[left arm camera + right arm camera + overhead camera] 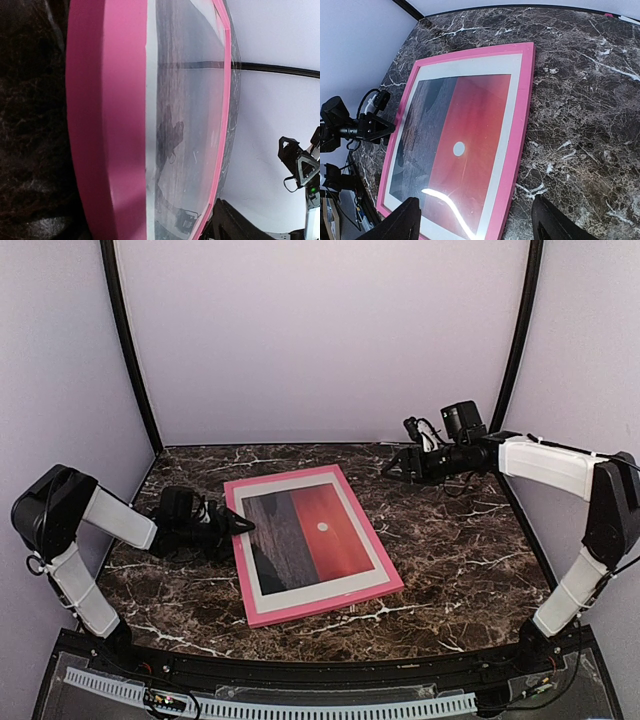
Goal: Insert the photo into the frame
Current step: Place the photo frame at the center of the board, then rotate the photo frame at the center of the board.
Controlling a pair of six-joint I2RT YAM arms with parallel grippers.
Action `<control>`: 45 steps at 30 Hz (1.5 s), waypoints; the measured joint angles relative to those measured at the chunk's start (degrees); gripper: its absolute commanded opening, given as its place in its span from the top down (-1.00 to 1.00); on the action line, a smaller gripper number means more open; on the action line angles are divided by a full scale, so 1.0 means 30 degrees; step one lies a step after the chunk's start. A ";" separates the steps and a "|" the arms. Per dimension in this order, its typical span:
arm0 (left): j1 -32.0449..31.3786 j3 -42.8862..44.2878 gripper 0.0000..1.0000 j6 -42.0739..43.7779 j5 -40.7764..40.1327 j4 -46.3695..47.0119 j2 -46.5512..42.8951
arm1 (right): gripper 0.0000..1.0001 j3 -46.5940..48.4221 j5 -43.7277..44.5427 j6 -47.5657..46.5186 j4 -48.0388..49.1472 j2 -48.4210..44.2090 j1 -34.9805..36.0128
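Flat on the dark marble table [450, 560], near its middle, lies the frame [320, 606], its pink rails turned a little so that one corner points toward the back wall. Inside it, under the clear pane, sits the photo [320, 525]: red sky with a small white sun on one half, dark water on the other, and a white border running just inside the rails all round. A streak of light glares off the pane in the right wrist view. The left gripper [240, 525] is low at the frame's left rail, its tip right at the rail's outer edge; its own camera shows that rail filling the picture at very close range, with one dark finger in sight at the bottom. From above, the tip reads only as a dark point, so I cannot tell how far its claw is spread or whether it touches the rail. The right gripper [392, 465] hangs above the far right part of the table, well apart from the frame, its two fingers [402, 222] spread wide with only table and frame showing between them.
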 measured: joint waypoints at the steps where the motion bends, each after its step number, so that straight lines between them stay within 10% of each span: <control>1: 0.0000 0.0022 -0.54 0.0423 -0.0117 -0.0226 -0.0029 | -0.54 0.0000 0.0015 0.0000 0.0007 0.0000 0.0000; 23: 0.0102 0.7300 -0.62 1.0710 -0.9377 -1.2094 -0.3832 | -0.53 -0.4269 0.2157 0.0408 -0.0459 -0.0291 0.3694; 45: 0.2025 1.8309 -0.62 1.4834 -0.3417 -1.1846 0.8247 | -0.45 -1.0032 0.2222 0.0831 -0.0444 -0.3883 1.0287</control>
